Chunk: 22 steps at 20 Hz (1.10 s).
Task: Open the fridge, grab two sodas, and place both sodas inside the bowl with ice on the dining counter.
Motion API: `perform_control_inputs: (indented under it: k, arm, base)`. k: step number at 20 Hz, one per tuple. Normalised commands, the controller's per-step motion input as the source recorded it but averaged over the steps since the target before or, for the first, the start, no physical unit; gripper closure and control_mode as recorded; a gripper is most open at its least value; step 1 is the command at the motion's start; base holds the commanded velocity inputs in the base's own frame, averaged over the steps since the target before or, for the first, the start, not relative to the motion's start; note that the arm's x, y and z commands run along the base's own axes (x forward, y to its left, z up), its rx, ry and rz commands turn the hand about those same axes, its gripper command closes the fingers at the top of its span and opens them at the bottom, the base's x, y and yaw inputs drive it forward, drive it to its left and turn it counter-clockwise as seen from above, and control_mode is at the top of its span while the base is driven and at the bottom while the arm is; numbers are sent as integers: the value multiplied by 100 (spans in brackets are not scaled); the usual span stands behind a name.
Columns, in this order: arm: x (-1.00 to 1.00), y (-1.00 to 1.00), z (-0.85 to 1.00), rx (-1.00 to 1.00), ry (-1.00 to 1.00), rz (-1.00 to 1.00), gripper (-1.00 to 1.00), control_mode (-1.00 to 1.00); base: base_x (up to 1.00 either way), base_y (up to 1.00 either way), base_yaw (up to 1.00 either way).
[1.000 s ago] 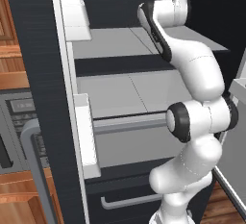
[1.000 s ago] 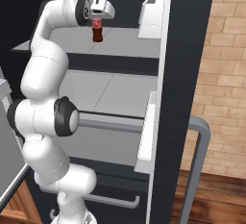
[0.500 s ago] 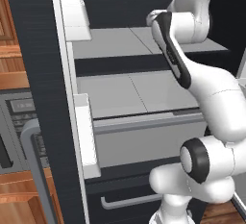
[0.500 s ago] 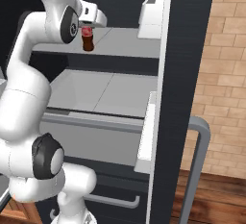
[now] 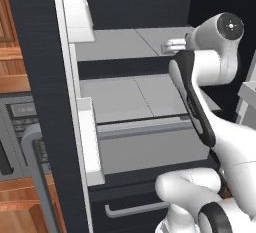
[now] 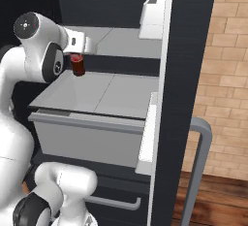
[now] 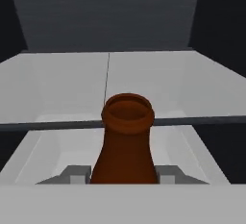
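The arm has swung lower and leftward, claw clamped on the brown soda bottle.

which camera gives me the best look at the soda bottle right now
The hand view: the bottle stands large and central, its open neck and brown shoulders clear between the gripper fingers. The right base view shows it small, red-labelled, by the arm. In the left base view I can't make it out.

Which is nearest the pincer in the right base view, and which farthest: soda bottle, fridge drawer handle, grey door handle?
1. Soda bottle, held in the pincer.
2. Fridge drawer handle, low, below the shelves.
3. Grey door handle, far right, beside the brick wall.
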Motion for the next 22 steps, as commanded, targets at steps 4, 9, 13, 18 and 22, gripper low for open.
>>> perform_control_inputs:
  k: [4,9,13,18,22]
  arm:
    - [-60,19,-66,-7,12,2,100,-100]
    - [-37,19,-55,-3,13,6,100,-100]
    - [-70,5,-43,0,5,1,100,-100]
    - [-52,5,-21,0,0,-1,100,100]
    - [0,0,0,0,0,0,100,100]
  base:
    - [0,0,0]
    - [0,0,0]
    - [0,0,0]
    - [-38,2,-6]
    - [-92,7,-29]
